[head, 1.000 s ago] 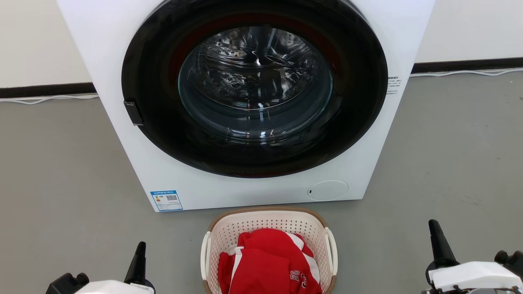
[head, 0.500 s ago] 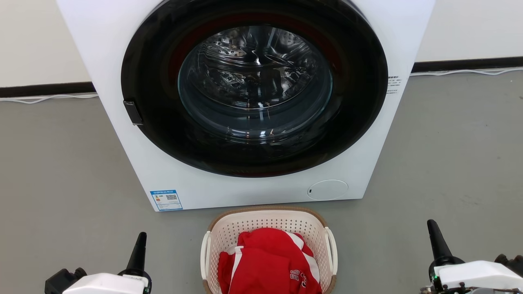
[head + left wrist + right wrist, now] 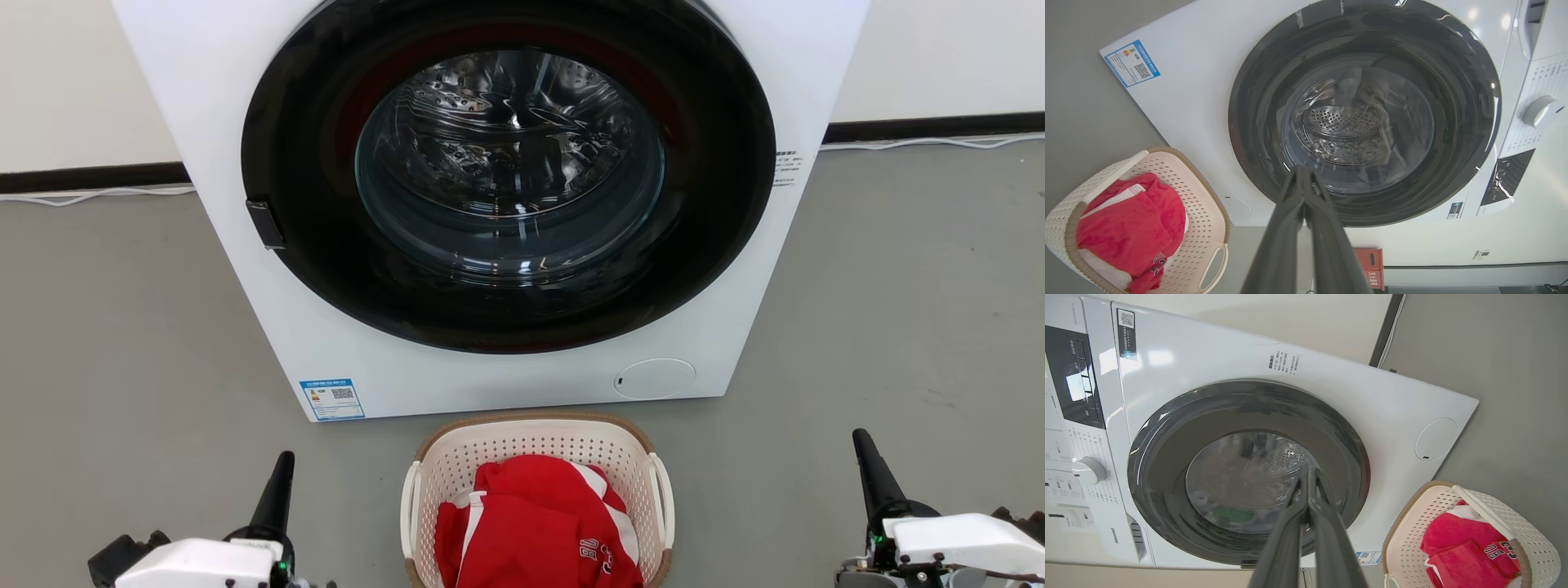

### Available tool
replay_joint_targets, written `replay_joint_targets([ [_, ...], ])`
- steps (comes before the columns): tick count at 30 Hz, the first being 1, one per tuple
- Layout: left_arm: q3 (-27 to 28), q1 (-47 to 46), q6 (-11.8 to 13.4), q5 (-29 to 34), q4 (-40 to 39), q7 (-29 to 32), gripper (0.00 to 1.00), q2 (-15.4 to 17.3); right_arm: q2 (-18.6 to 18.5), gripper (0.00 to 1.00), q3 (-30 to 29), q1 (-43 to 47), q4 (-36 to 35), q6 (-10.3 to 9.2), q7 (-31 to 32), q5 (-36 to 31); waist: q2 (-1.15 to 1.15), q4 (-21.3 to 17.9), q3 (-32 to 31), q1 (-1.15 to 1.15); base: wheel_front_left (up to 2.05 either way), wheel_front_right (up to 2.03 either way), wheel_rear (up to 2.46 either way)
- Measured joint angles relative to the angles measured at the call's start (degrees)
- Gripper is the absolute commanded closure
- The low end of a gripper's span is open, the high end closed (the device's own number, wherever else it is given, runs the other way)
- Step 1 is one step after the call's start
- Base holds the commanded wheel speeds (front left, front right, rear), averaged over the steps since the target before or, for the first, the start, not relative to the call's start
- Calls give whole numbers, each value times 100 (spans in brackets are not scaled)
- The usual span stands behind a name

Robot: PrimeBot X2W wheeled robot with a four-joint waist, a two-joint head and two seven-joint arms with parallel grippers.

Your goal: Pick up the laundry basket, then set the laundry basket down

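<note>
Now both grippers sit a touch farther forward than a second ago. The left gripper (image 3: pixel 282 461) is at the near left and the right gripper (image 3: pixel 863 441) at the near right, each with its dark fingers pressed together, holding nothing. Between them, well apart from both, the laundry basket (image 3: pixel 522 445) stands unmoved on the grey floor (image 3: pixel 122 327), just in front of the white washing machine (image 3: pixel 490 384). It is cream-white perforated plastic, rounded-rectangular, with a brown woven-look rim and a white handle on each side — a crumpled red garment (image 3: pixel 531 523) with white trim lies inside.
</note>
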Motion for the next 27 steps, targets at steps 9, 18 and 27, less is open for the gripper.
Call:
replay_joint_targets([
  [9,37,-66,-45,-514,-67,147,100,-5,31,100,-45,-124,-40,1,129,577,0,0,8,0,0,0,0],
  [18,65,-169,-53,-1053,-127,288,100,-11,53,100,-78,-125,-45,1,290,1187,0,-1,17,0,0,0,0],
  [27,83,-172,-79,-1366,-163,382,100,-13,79,100,-96,-231,-58,1,367,1533,0,-1,21,0,0,0,0],
])
